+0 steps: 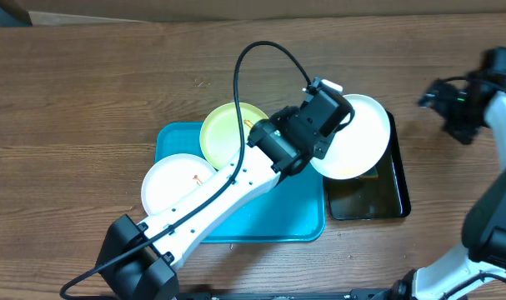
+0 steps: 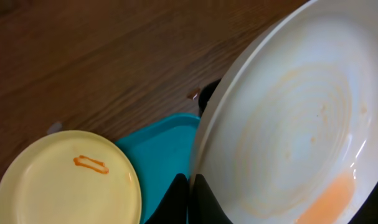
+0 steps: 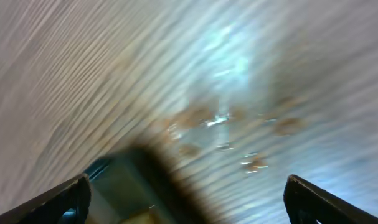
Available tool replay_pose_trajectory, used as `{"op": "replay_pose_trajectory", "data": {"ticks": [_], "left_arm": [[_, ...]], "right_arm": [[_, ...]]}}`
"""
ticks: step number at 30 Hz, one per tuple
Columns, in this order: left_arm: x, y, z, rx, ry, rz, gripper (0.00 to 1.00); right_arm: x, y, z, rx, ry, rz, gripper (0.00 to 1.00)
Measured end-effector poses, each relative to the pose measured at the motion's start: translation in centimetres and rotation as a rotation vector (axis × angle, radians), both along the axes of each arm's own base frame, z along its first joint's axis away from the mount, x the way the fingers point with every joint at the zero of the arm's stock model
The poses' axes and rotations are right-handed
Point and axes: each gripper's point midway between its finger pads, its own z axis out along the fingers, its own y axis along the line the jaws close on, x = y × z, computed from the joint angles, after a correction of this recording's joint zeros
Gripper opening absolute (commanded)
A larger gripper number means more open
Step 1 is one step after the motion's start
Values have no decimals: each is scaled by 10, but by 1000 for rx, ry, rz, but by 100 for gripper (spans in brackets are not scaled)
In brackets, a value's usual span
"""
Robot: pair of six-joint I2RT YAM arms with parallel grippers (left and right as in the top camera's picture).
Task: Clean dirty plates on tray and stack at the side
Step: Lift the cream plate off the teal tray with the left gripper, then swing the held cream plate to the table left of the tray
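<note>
Overhead view: the left gripper (image 1: 334,108) is pressed together on the rim of a round white shallow plate (image 1: 363,137). The plate is tilted just right of the large flat teal-blue plastic tray (image 1: 269,218), above a small black rectangular tray (image 1: 384,200). A pale yellow-green round plate (image 1: 223,132) and a second white round plate (image 1: 173,185) lie on the teal tray. The right gripper (image 1: 440,98) is far right of it.

Left wrist view: the fingers (image 2: 179,202) pinch the white plate (image 2: 288,118), which holds an orange puddle (image 2: 332,196). The yellow-green plate (image 2: 58,186) has an orange smear (image 2: 91,164).

Right wrist view: very blurred; the right gripper (image 3: 189,202) is spread wide over the brown wooden table (image 3: 145,68).
</note>
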Motion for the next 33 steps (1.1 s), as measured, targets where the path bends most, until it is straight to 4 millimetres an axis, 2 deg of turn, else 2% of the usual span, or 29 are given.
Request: {"op": "replay_pose_trajectory", "data": {"ticks": [3,6,14,18,22,33], "left_arm": [[-1,-6,7,39,-70,-12,4],[-2,-15,20,85,-172,-20,4],[-36,-59,68,241,-490,-121,4],[-52,-72,88,318,-605,-154,4],[-51,-70,102,379,-671,-143,4],[-39,-63,116,417,-721,-104,4]], "right_arm": [[-11,-26,0,17,5,-78,100],[-16,-39,0,25,3,-114,100],[-19,-44,0,41,0,-137,100],[-19,-44,0,42,0,-137,100],[-19,-44,0,44,-1,-137,100],[-19,-44,0,44,-1,-137,100]]}}
